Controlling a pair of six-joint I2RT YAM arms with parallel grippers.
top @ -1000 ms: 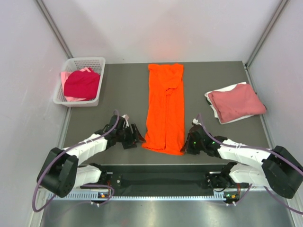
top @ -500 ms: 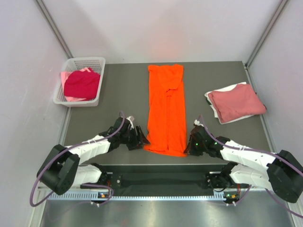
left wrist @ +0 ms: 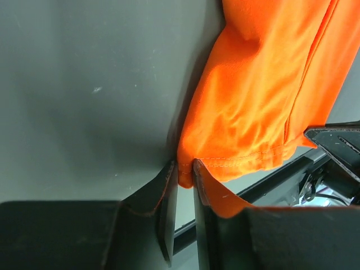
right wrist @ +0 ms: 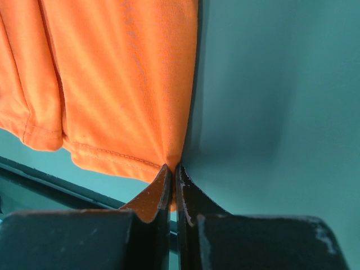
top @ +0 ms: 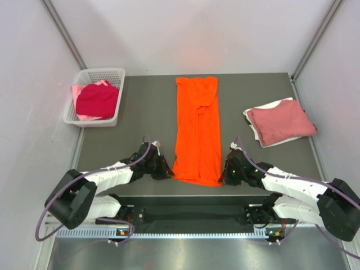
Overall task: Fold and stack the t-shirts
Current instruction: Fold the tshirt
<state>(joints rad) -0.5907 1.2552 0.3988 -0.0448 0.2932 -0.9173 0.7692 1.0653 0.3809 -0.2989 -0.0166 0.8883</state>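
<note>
Item under handling: the orange t-shirt (top: 197,135) lies at the centre of the table (top: 140,112) as a long narrow strip with its sides folded inward; the collar end is far and the hem end sits at the near edge, between the two arms.

Left gripper (left wrist: 184,171): jaws are drawn close on the near-left hem corner; cloth shows between the fingers and is reflected on one of them; the grasp is judged made, though the bite looks shallow.

Right gripper (right wrist: 172,169): jaws are clenched tight on the near-right hem corner, with a thin pinch of the folded edge between the tips.

Handling assessment: the cloth is light and limp, with no stiffness and nothing fragile; it should sag between the two holds, and its layers may slide apart if lifted unevenly; the main risks are a corner slipping from a shallow pinch, or only the upper layer being taken; the stitched hem offers the firmest purchase, so the corners are the right places to hold; both should rise and travel together to carry the hem towards the collar.

Containers: a white lattice basket (top: 101,71) stands at the far left; it holds a crimson shirt (top: 97,100) bundled on top of a pale pink shirt (top: 77,90), neither folded; whether more lies beneath cannot be told. No other container is seen. At the right, a folded dusty rose shirt (top: 281,121) rests on a white shirt (top: 253,125), forming the stack; it is well apart from the orange strip.
</note>
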